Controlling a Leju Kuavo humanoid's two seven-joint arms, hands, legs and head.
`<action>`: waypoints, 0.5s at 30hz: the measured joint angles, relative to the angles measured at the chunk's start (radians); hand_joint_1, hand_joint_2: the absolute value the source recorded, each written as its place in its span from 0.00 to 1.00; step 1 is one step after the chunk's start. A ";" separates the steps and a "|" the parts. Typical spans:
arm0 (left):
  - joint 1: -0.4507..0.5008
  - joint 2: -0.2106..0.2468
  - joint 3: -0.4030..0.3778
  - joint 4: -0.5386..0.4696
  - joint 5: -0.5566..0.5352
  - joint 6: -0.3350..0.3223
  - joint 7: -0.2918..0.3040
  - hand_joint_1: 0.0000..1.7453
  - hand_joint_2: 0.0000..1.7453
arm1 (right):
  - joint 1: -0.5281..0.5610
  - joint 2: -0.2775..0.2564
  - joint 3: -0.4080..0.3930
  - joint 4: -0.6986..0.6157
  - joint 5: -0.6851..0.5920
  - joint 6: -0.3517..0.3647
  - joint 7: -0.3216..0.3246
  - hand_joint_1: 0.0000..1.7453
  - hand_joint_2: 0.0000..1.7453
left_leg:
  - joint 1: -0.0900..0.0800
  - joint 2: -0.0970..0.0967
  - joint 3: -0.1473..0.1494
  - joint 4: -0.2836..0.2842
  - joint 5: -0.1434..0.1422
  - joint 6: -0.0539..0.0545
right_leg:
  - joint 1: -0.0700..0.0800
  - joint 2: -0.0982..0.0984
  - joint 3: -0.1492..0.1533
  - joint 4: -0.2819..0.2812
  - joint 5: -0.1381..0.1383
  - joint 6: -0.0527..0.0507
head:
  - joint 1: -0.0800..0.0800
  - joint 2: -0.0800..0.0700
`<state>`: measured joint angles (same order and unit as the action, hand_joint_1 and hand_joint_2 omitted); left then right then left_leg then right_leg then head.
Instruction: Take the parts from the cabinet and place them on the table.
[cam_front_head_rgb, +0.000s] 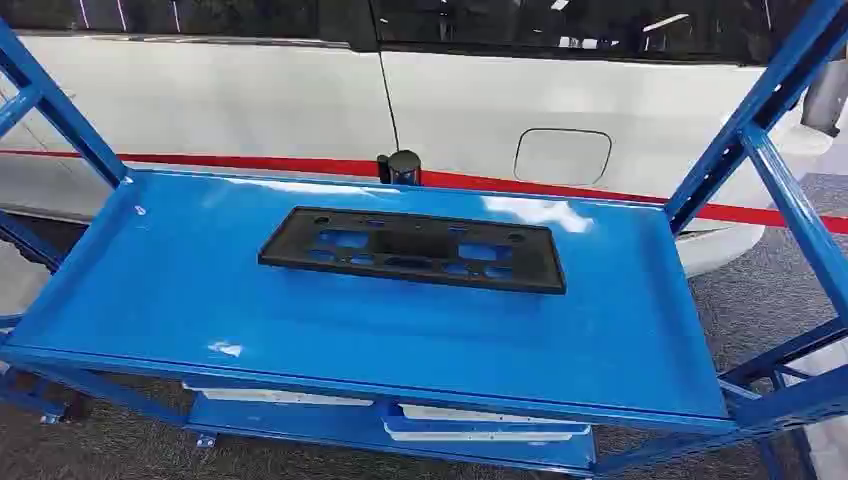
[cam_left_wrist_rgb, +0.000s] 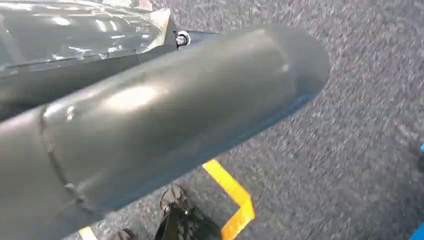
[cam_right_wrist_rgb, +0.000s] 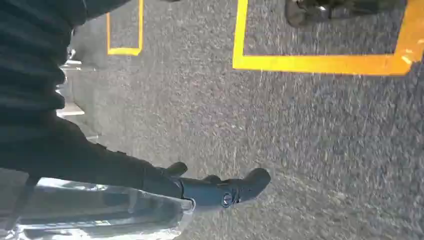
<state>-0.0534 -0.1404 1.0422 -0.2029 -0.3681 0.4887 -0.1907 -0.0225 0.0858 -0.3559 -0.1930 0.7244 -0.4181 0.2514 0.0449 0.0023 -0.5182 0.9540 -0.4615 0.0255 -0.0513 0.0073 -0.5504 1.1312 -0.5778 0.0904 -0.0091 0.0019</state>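
Note:
A flat black plastic part with several cut-outs lies in the middle of the blue cabinet shelf in the head view. My left hand hangs over the grey carpet, its thick grey thumb stretched out and nothing in it. My right hand also hangs above the floor, its dark fingers extended and holding nothing. Both hands are well away from the part.
Blue slanted uprights frame the shelf on both sides. A white vehicle body with a red stripe stands close behind. Pale parts lie on a lower shelf. Yellow floor tape marks the grey carpet.

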 joint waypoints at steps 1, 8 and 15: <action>0.000 0.000 -0.001 0.000 0.000 -0.002 0.000 0.00 0.00 | -0.001 -0.001 0.000 0.000 -0.001 0.000 -0.002 0.00 1.00 | 0.008 0.000 -0.003 0.013 -0.007 -0.014 | -0.012 -0.006 0.041 -0.091 0.041 0.023 | 0.000 0.000; 0.003 0.008 -0.003 0.002 -0.001 -0.005 -0.002 0.00 0.00 | -0.005 0.006 -0.001 0.005 -0.005 -0.001 -0.004 0.00 1.00 | 0.015 -0.004 -0.045 0.081 -0.052 -0.053 | -0.003 0.009 0.011 -0.086 0.049 -0.036 | -0.009 0.000; 0.002 0.007 -0.004 0.003 -0.002 -0.007 -0.002 0.00 0.00 | -0.004 0.005 -0.002 0.005 -0.007 -0.002 -0.007 0.00 1.00 | -0.024 -0.005 -0.071 0.262 -0.144 0.003 | 0.048 0.000 -0.030 -0.084 0.084 -0.080 | -0.015 0.000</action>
<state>-0.0510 -0.1331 1.0384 -0.2003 -0.3704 0.4818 -0.1923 -0.0269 0.0912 -0.3582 -0.1877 0.7172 -0.4200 0.2445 0.0208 -0.0029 -0.5890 1.2161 -0.6052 0.0285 -0.0037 0.0074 -0.5805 1.0467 -0.4934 0.0106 -0.0244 0.0019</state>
